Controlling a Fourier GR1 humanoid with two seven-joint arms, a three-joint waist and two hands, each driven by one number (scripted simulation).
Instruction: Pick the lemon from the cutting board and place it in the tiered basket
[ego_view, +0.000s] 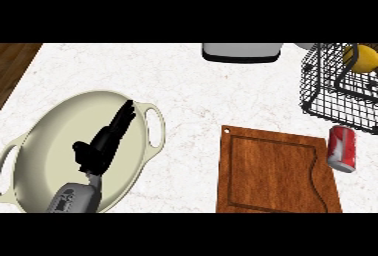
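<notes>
**Head view**

1. Containers. The black wire basket (310, 95) is standing at the upper right corner of the surface (184, 90), and the view's right edge is cutting part of it off. The lemon (360, 57) is lying inside this basket, behind the wires, near the top right of the view. A cream oval pot (44, 120) with two loop handles is sitting at the lower left. The left robot hand (92, 152) is hovering over its inside with straight fingers (119, 122) pointing up and to the right, holding nothing. The right robot hand is not showing.

2. Edges and open room. The wooden cutting board (273, 175) is lying flat at the lower centre-right. A red can (342, 148) is lying on its side at the board's right edge, below the basket. Bare surface is running between the pot and the board, and upward to a grey object (242, 51) at the top edge. A dark wood strip (15, 65) is bordering the surface at the upper left.

3. Orientation. The lemon is showing as a rounded yellow shape, partly cut off, so its long axis cannot be told.
</notes>
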